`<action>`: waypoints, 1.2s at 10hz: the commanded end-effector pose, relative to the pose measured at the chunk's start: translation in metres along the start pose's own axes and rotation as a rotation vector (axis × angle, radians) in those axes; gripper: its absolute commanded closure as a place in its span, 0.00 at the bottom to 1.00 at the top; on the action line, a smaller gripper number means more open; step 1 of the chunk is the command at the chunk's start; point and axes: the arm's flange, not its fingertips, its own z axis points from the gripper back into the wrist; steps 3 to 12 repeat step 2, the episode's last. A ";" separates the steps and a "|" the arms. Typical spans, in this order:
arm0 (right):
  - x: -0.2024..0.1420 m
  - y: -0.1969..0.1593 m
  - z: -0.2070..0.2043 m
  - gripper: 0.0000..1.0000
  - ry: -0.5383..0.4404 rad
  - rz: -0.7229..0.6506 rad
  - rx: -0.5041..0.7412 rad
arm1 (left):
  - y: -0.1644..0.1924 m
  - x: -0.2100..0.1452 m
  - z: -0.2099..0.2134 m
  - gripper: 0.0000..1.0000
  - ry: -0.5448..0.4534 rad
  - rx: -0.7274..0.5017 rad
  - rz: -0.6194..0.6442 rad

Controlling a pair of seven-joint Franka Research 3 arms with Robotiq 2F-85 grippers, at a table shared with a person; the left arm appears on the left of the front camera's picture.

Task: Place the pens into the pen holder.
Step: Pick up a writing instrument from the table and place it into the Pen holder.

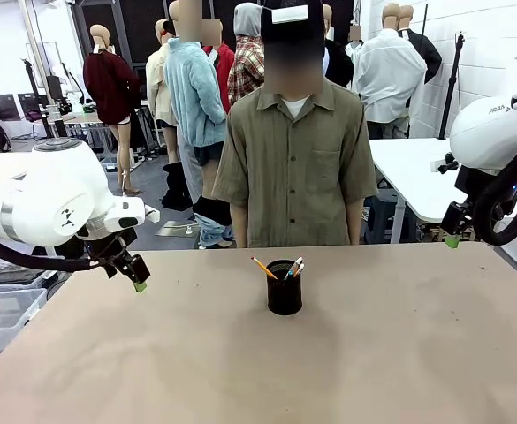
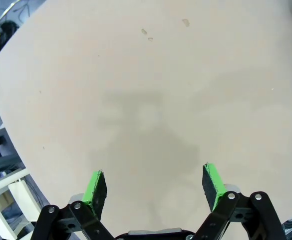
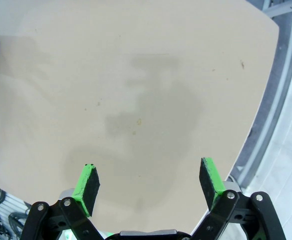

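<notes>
Both pincers, left pincer (image 2: 154, 187) and right pincer (image 3: 149, 186), hang released above bare table (image 1: 399, 353) edges.

A small black metal-mesh cylindrical pen holder (image 1: 285, 288) stands upright near the middle of a broad tan worktop (image 1: 258, 371). Three slim pens (image 1: 280, 268) stand inside it, tips poking above the rim; an orange one leans left. A person in an olive short-sleeved shirt (image 1: 295, 159) stands just behind the far edge. The left gripper (image 1: 133, 276) hangs over the worktop's left edge, the right gripper (image 1: 453, 235) beside its far right corner, both well apart from the holder.
</notes>
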 end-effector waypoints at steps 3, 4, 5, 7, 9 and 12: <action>-0.003 0.000 -0.001 0.00 0.008 0.007 -0.015 | 0.006 -0.006 -0.006 0.00 -0.029 -0.011 -0.019; -0.003 0.000 -0.001 0.00 0.008 0.007 -0.015 | 0.006 -0.006 -0.006 0.00 -0.029 -0.011 -0.019; -0.003 0.000 -0.001 0.00 0.008 0.007 -0.015 | 0.006 -0.006 -0.006 0.00 -0.029 -0.011 -0.019; -0.003 0.000 -0.001 0.00 0.008 0.007 -0.015 | 0.006 -0.006 -0.006 0.00 -0.029 -0.011 -0.019; -0.003 0.000 -0.001 0.00 0.008 0.007 -0.015 | 0.006 -0.006 -0.006 0.00 -0.029 -0.011 -0.019; -0.003 0.000 -0.001 0.00 0.008 0.007 -0.015 | 0.006 -0.006 -0.006 0.00 -0.029 -0.011 -0.019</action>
